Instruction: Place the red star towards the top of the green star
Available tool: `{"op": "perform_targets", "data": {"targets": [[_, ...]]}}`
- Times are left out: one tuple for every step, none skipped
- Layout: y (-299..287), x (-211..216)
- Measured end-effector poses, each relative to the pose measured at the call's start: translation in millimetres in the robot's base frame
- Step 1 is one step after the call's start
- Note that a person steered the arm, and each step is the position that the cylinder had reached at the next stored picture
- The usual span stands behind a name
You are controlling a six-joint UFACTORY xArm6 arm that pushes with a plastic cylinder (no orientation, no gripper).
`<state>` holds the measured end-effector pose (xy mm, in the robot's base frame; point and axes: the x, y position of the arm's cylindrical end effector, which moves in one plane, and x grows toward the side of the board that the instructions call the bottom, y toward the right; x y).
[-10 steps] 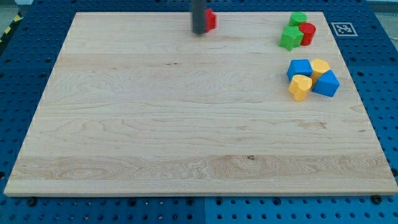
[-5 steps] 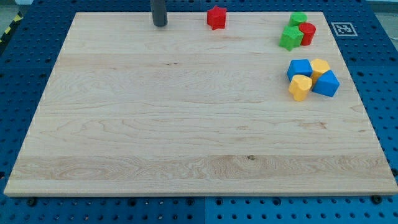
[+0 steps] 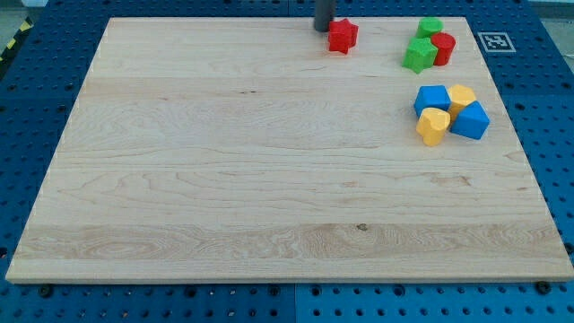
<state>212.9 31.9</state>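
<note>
**Red star nudged along the top edge, still short of the green star**

Our rig has no fingers to release or clench: we work with a bare dark rod, and my tip (image 3: 324, 29) holds nothing. It sits at the board's top edge, touching or just beside the red star (image 3: 342, 36) on that block's left, towards the view's top. We judge that placing sensible, since a push from there sends the star towards the view's right, where the goal lies.

Farther right of my tip, well apart from the red star, sits the green star (image 3: 418, 55), pressed against a red cylinder (image 3: 443, 48) with a green block (image 3: 430, 27) just above them. The spot over the green star looks tight, so the approach probably needs care.

Farther still, towards the view's bottom right, two blue blocks (image 3: 432, 99) (image 3: 472, 120) and two yellow ones (image 3: 462, 97) (image 3: 433, 126) huddle together.

The blocks look matte, solid and chunky; the wooden board (image 3: 224, 161) is pale, smooth and finely grained.
</note>
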Motion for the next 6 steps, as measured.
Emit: {"op": "perform_targets", "data": {"targets": [[-34.6,14.7],[13.2,34.0],[88.1,34.4],[111.4,34.6],[80.1,36.3],[75.5,25.4]]}}
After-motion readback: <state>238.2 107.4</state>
